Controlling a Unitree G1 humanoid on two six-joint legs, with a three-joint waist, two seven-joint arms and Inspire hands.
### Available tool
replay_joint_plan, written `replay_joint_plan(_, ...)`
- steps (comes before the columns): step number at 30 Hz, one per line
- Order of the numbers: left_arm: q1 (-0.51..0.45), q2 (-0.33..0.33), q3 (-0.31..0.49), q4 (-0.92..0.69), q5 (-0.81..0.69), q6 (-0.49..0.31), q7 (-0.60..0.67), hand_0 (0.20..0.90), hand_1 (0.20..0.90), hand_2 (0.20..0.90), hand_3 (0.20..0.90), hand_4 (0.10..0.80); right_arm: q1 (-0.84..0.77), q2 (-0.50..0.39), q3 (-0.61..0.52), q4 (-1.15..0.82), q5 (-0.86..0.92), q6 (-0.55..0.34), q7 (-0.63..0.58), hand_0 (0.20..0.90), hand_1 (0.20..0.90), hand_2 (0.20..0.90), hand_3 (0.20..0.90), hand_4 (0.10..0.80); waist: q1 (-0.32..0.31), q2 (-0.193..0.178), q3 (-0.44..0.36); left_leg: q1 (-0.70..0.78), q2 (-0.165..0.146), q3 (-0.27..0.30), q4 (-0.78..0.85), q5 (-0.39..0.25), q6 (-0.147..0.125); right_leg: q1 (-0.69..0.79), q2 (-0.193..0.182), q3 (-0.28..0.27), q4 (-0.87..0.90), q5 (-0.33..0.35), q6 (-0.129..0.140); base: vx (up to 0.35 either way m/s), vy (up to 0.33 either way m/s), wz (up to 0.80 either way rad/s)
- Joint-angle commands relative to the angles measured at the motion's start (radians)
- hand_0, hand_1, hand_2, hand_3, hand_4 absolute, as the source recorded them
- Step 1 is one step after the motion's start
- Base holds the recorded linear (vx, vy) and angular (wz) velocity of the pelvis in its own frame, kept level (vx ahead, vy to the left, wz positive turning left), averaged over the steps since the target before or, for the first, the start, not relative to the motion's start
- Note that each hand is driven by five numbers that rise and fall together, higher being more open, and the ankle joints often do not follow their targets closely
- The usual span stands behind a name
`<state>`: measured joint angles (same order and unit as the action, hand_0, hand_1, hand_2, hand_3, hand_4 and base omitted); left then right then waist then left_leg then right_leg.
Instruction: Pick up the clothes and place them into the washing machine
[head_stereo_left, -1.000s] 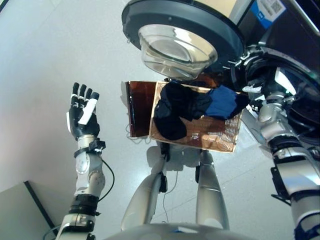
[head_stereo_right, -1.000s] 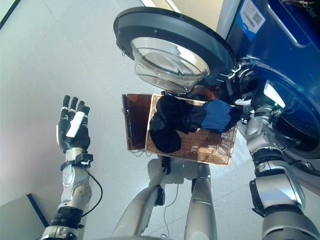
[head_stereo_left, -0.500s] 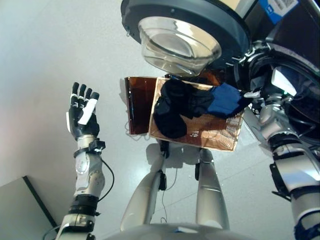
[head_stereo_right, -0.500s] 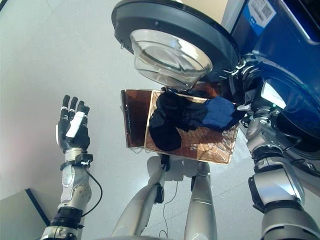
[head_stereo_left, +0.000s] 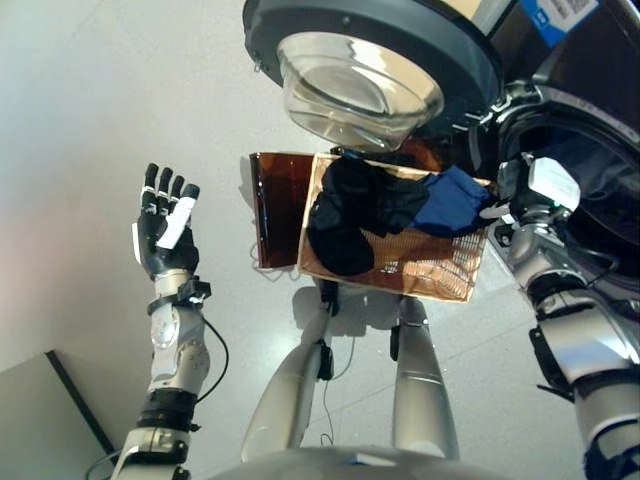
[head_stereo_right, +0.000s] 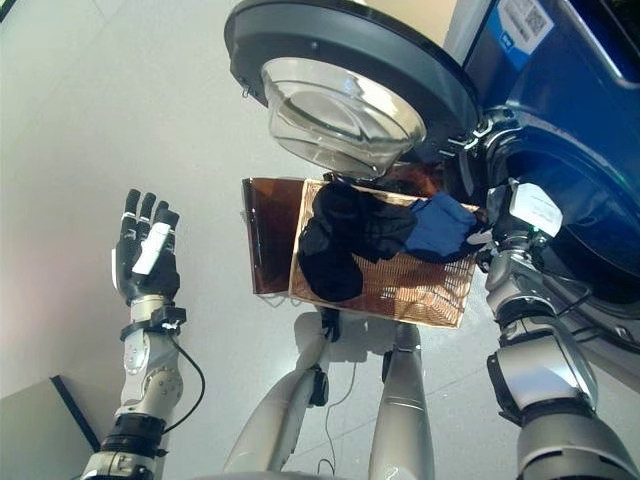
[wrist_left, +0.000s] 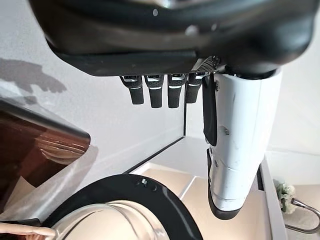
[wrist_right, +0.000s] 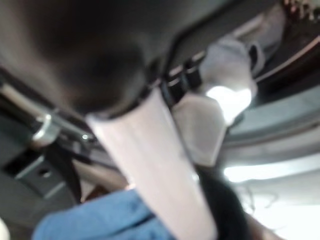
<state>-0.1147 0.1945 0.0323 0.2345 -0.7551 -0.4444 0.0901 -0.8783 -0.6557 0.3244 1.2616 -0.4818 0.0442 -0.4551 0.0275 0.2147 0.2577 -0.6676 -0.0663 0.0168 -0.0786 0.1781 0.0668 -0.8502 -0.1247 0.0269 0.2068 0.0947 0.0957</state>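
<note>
Right hand at the washing machine opening, blue garment just beside it; whether it grips anything cannot be told. Left hand raised, fingers spread wide.

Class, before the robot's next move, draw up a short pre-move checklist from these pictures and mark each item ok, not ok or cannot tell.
1. Washing machine door open: ok.
2. Clothes: black garment and blue garment lie in the wicker basket: ok.
3. Right hand at the drum opening, beside the blue garment: ok.
4. Right hand's grip: cannot tell.
5. Left hand open, empty, away from the basket: ok.
</note>
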Motion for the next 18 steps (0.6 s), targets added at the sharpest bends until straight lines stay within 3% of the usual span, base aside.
replay_joint_plan(1,-0.005,0.063,0.092,-0.122,0.033,-0.089,0.001,0.9,0.9,0.9,0.9,0.8,-0.069,-0.064,0.086,0.07,-0.032,0.033,-0.004,0.9,0.9,0.9,0.9,0.8,0.042,-0.014,-0.023,0.018,-0.003,0.027,-0.009,-0.072,-0.13,0.038,-0.007,-0.02,-0.126,0.025,-0.005,0.0,0.0,0.0)
replay_joint_plan(6,-0.002,0.063,0.114,-0.123,0.035,-0.085,0.003,0.9,0.9,0.9,0.9,0.8,-0.093,-0.091,0.081,0.07,-0.046,0.057,-0.003,0.9,0.9,0.9,0.9,0.8,0.041,-0.015,-0.021,0.003,-0.004,0.03,-0.009,-0.071,-0.133,0.023,-0.007,-0.02,-0.126,0.028,-0.004,0.0,0.0,0.0)
replay_joint_plan(8,0.003,0.059,0.136,-0.128,0.042,-0.081,0.012,0.9,0.9,0.9,0.9,0.8,-0.091,-0.113,0.062,0.0,-0.067,0.082,-0.013,0.831,0.831,0.831,0.831,0.751,0.032,-0.019,-0.016,-0.006,-0.003,0.032,-0.009,-0.072,-0.134,0.011,-0.003,-0.017,-0.125,0.03,-0.004,-0.01,-0.002,-0.05)
replay_joint_plan(9,0.004,0.055,0.145,-0.127,0.045,-0.079,0.017,0.9,0.9,0.9,0.9,0.8,-0.078,-0.119,0.045,-0.046,-0.076,0.093,-0.018,0.735,0.735,0.735,0.735,0.682,0.027,-0.021,-0.014,-0.008,-0.003,0.034,-0.009,-0.072,-0.135,0.007,-0.002,-0.016,-0.125,0.03,-0.004,-0.005,-0.004,-0.03)
replay_joint_plan(10,0.004,0.056,0.144,-0.127,0.045,-0.079,0.017,0.9,0.9,0.9,0.9,0.8,-0.074,-0.119,0.042,-0.052,-0.078,0.096,-0.016,0.735,0.735,0.735,0.735,0.682,0.028,-0.021,-0.015,-0.009,-0.003,0.034,-0.009,-0.072,-0.135,0.007,-0.002,-0.016,-0.125,0.03,-0.004,-0.004,-0.004,-0.03)
replay_joint_plan(11,0.005,0.054,0.154,-0.122,0.048,-0.077,0.019,0.9,0.9,0.9,0.9,0.8,-0.057,-0.125,0.021,-0.097,-0.087,0.107,-0.02,0.425,0.425,0.425,0.425,0.461,0.025,-0.023,-0.015,-0.011,-0.002,0.034,-0.009,-0.073,-0.134,0.005,-0.002,-0.016,-0.126,0.031,-0.004,0.002,0.002,-0.06)
replay_joint_plan(12,0.007,0.046,0.172,-0.117,0.048,-0.073,0.021,0.9,0.9,0.9,0.9,0.8,-0.022,-0.137,-0.027,-0.188,-0.111,0.132,-0.027,0.2,0.2,0.2,0.2,0.3,0.015,-0.023,-0.014,-0.014,-0.001,0.034,-0.009,-0.075,-0.134,-0.001,0.0,-0.014,-0.127,0.031,-0.005,0.002,0.002,-0.06)
replay_joint_plan(18,0.014,0.033,0.193,-0.113,0.034,-0.067,0.012,0.9,0.9,0.9,0.9,0.8,0.057,-0.144,-0.129,-0.318,-0.169,0.193,-0.019,0.2,0.2,0.2,0.2,0.3,0.01,-0.018,-0.02,-0.018,-0.002,0.036,-0.009,-0.08,-0.129,-0.009,-0.001,-0.011,-0.125,0.03,-0.005,0.0,0.0,-0.01)
